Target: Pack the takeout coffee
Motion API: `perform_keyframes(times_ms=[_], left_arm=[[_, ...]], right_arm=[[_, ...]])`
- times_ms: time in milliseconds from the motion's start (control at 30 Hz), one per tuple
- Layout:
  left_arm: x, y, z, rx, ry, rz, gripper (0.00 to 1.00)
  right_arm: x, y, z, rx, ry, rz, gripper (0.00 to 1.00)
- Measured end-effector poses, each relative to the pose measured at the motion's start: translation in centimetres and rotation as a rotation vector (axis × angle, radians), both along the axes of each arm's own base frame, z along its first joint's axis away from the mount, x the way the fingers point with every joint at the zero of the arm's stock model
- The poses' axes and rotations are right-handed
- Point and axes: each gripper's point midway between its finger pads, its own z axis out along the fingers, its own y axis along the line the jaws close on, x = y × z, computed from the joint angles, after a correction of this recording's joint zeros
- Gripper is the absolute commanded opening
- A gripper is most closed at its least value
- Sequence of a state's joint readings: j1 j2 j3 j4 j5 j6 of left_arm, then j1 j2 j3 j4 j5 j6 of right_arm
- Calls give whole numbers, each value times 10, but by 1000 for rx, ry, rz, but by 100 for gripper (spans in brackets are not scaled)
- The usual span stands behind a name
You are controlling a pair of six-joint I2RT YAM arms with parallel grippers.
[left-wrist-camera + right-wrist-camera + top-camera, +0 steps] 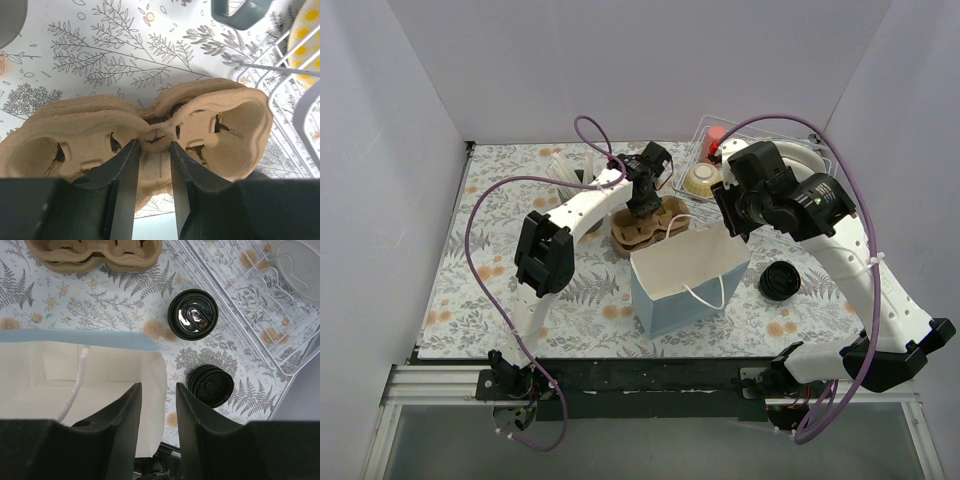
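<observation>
Coffee sits outside the paper bag [100,370]: a black lidded cup [192,315] and a second black cup [212,385] just beside it rest on the tabletop [125,315] toward its right edge, between the bag and the wire rack [260,305]. The right claw [158,387] hangs over the bag's open rim, fingers apart, gripping nothing. Toward the far edge, the left claw [154,145] is clamped on the centre ridge of the pulp cup carrier [225,130].
</observation>
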State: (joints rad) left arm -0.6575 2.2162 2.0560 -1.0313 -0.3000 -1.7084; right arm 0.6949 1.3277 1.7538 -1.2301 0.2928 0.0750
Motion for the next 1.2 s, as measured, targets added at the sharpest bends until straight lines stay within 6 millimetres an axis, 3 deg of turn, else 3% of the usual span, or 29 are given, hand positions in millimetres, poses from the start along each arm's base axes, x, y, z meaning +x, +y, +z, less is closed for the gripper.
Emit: perform_keyframes(times_ms=[133,333,433,533,633,833,1000,1200], left_arm=[[1,-4,10,-24,-11,-17,20],[0,-9,52,-97,-68,-32,20],[0,-10,77,-130,-111,-37,31],[-2,-7,89,-135,-126,-36,37],[-6,-1,82,-116,-115,-24,43],[-12,4,45,-65,-42,-2,53],[-11,0,24,-58,-12,7,56],[-9,-3,16,-62,-10,7,56]], right_arm=[[0,1,0,3,3,3,41],[-1,3,2,35,-10,-1,41],[-5,1,2,55,-14,-6,41],[-11,-2,2,71,-22,-9,41],[-15,-5,5,87,-35,-9,41],[-17,-7,5,72,-27,-4,41],[-8,-1,8,43,-9,2,41],[1,7,5,31,6,5,41]])
